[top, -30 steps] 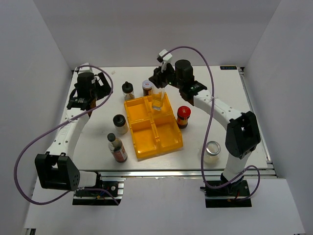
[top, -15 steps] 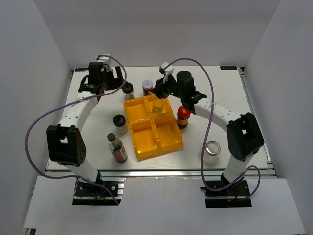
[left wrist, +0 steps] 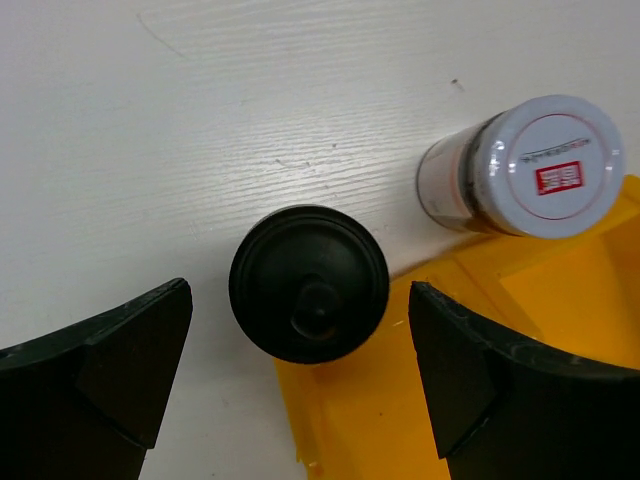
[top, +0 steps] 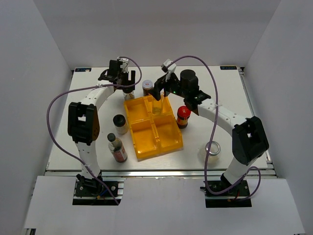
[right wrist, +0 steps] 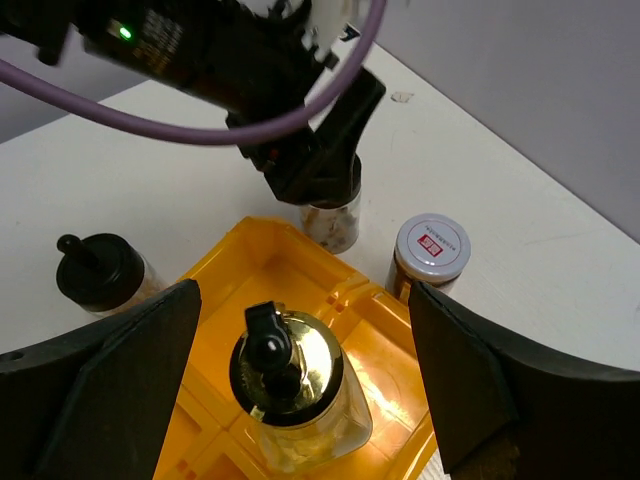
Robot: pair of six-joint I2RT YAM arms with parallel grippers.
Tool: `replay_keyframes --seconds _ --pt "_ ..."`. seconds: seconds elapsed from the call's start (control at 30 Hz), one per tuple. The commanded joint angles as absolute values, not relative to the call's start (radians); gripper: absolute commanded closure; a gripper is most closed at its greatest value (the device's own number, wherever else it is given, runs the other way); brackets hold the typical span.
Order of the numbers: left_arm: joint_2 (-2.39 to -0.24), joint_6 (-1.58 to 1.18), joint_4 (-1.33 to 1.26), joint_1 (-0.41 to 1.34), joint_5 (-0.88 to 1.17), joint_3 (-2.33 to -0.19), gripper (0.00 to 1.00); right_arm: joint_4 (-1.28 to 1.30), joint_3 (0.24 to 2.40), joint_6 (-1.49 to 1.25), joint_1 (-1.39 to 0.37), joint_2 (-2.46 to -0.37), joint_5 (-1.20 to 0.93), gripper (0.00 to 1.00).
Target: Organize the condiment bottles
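The tall clear gold-topped bottle [right wrist: 290, 375] stands upright in the back right compartment of the yellow tray [top: 166, 139]. My right gripper [right wrist: 305, 295] hangs open above it, a finger on each side, touching nothing. My left gripper [left wrist: 300, 300] is open over a black-lidded jar [left wrist: 308, 283] that stands on the table against the tray's back left corner [left wrist: 520, 330]. A white-lidded jar [left wrist: 560, 165] stands just right of that jar. In the top view, a second black-lidded jar [top: 120, 123] and the dark sauce bottle [top: 117, 148] stand left of the tray. The red-lidded jar [top: 183, 116] and silver-lidded jar [top: 212, 149] stand right of it.
Three tray compartments hold nothing. White walls close in the table [top: 230, 98] at the back and both sides. The two grippers [top: 128, 82] [top: 159, 97] work close together at the tray's back edge, with purple cables looping above both arms.
My right gripper has opened and let go of the gold-topped bottle in the tray. My left arm has swung from the far left to the black-lidded jar behind the tray.
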State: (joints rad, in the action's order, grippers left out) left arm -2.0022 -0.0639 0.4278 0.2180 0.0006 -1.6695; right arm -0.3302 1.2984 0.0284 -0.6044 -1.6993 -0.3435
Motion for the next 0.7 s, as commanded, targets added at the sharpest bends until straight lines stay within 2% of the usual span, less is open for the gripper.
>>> replay_keyframes --seconds 0.0,0.33,0.53,0.67 --pt "-2.014 -0.049 0.476 0.216 -0.043 -1.724 0.02 -0.394 1.295 0.02 -0.607 -1.641 -0.373 0.11" --pt "-1.925 -0.058 0.445 0.218 -0.025 -1.674 0.02 -0.377 1.264 0.025 -0.607 -1.582 -0.388 0.11" --pt "-1.855 -0.058 0.425 0.218 -0.006 -1.611 0.02 -0.373 1.186 0.028 -0.607 -1.482 -0.356 0.11" --pt "-1.888 -0.063 0.423 0.218 -0.018 -1.604 0.02 -0.357 1.138 0.041 -0.606 -1.395 -0.292 0.11"
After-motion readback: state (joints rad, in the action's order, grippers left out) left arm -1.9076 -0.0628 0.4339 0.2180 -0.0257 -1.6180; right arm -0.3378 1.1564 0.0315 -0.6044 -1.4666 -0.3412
